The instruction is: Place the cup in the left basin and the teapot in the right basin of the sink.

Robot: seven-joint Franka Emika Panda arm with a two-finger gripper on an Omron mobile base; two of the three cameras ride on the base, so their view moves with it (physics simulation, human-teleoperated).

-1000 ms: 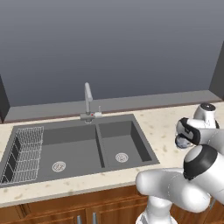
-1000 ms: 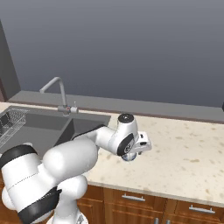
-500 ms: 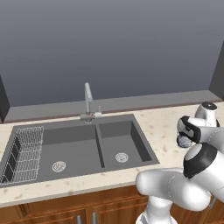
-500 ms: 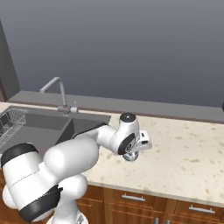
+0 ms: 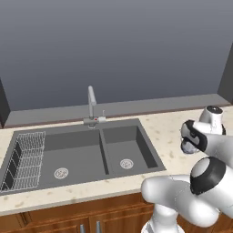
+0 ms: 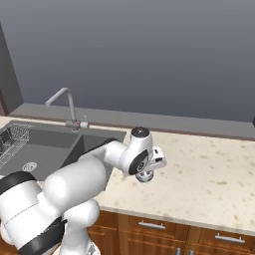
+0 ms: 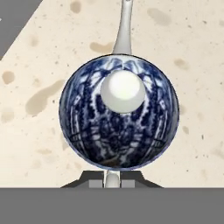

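Hand view: pincer (image 7: 112, 178) straight down, pinching teapot (image 7: 119, 111) handle.

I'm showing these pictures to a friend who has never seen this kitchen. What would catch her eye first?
Most likely the blue-and-white teapot seen from straight above in the hand view, held just above the speckled beige counter, its thin handle pinched between the gripper's fingertips. Next, the bulky white arm reaching over that counter to the right of the dark grey double sink with its wire rack.

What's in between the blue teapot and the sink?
Just bare speckled counter. In the hand view, the teapot is held just above it, with a dark corner, probably the sink, at the top left.
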